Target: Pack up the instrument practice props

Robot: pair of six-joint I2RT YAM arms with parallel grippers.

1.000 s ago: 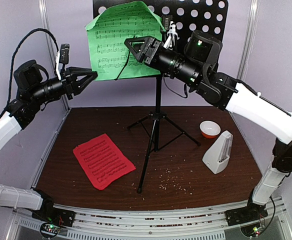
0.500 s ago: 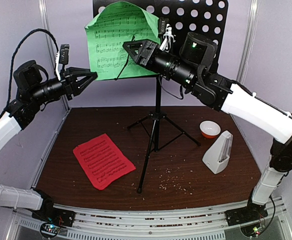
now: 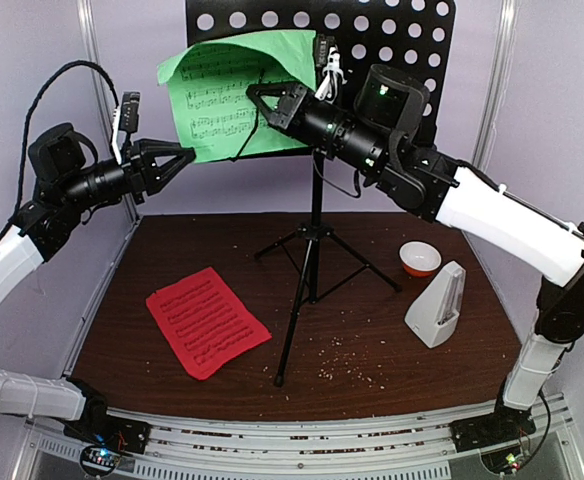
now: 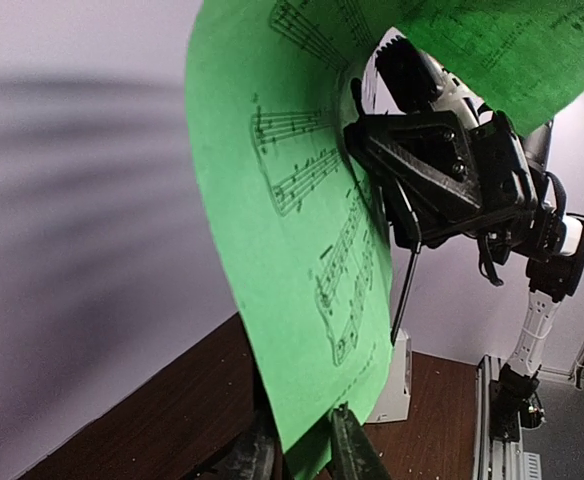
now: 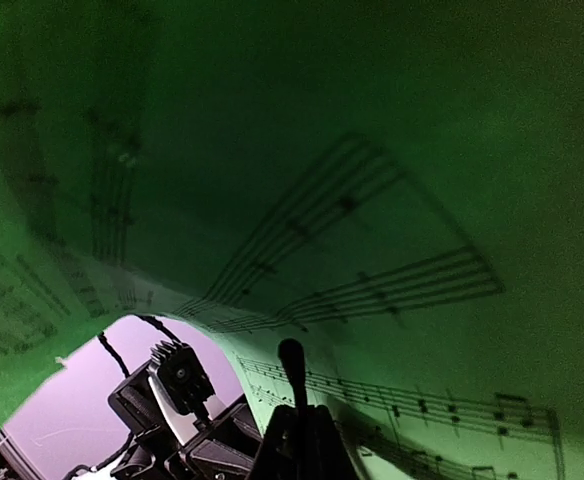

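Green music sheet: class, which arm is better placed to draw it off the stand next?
Left, probably. The green music sheet has its lower corner lying within the left hand, ready to pull. The right hand is shut at the sheet's middle; it grips a thin black rod.

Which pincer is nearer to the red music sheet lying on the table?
The left. The left pincer is raised behind the red music sheet; the right pincer is higher and farther back, closed on a thin black rod at the stand.

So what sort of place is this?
Likely a robot test booth: two white-and-black arms bolted at a dark brown table, pale walls close around, a black perforated music stand as prop.
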